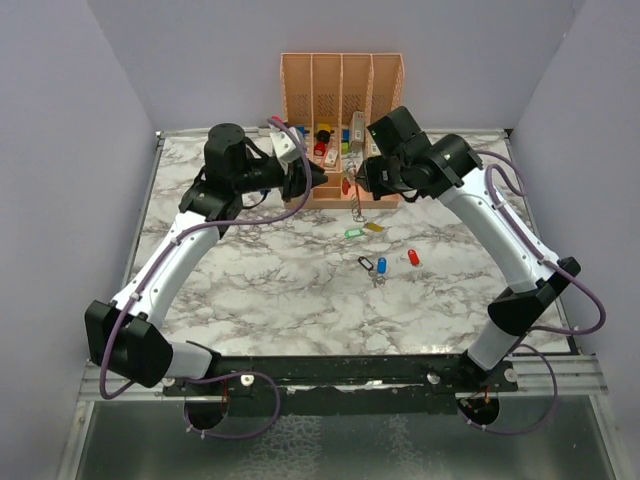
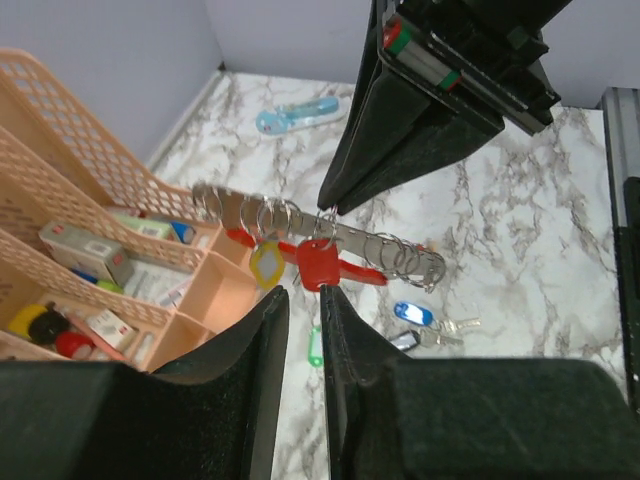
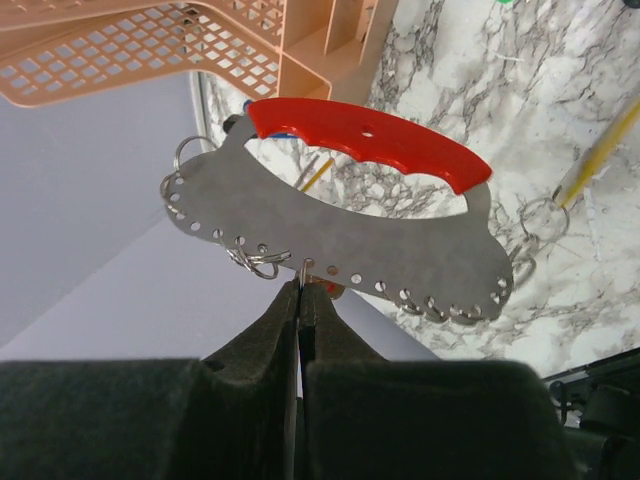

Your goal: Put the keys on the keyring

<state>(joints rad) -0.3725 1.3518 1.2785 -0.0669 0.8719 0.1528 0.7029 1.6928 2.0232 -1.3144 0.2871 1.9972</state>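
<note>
Right jaws are pressing fully together on the lower edge of the keyring (image 3: 340, 235), holding it up at centre frame in the right wrist view. The keyring is showing as a flat grey metal plate. Small holes are running along its curved edge, with several split rings threaded through them, and a red moulded grip (image 3: 370, 145) is arching over the top.

Left jaws are standing narrow with a slit between them. Their tips are sitting just under a red-headed key (image 2: 320, 266), which is hanging from the plate beside a yellow-headed key (image 2: 267, 265). Contact with it: cannot tell.

In the top view the plate is hanging at upper centre, in front of the peach organizer (image 1: 340, 75). Loose keys (image 1: 381, 266) with green, black, blue and red heads are lying on the desk (image 1: 250, 280) just below it, right of centre.

Printing on the small boxes in the organizer is too blurred to read.
</note>
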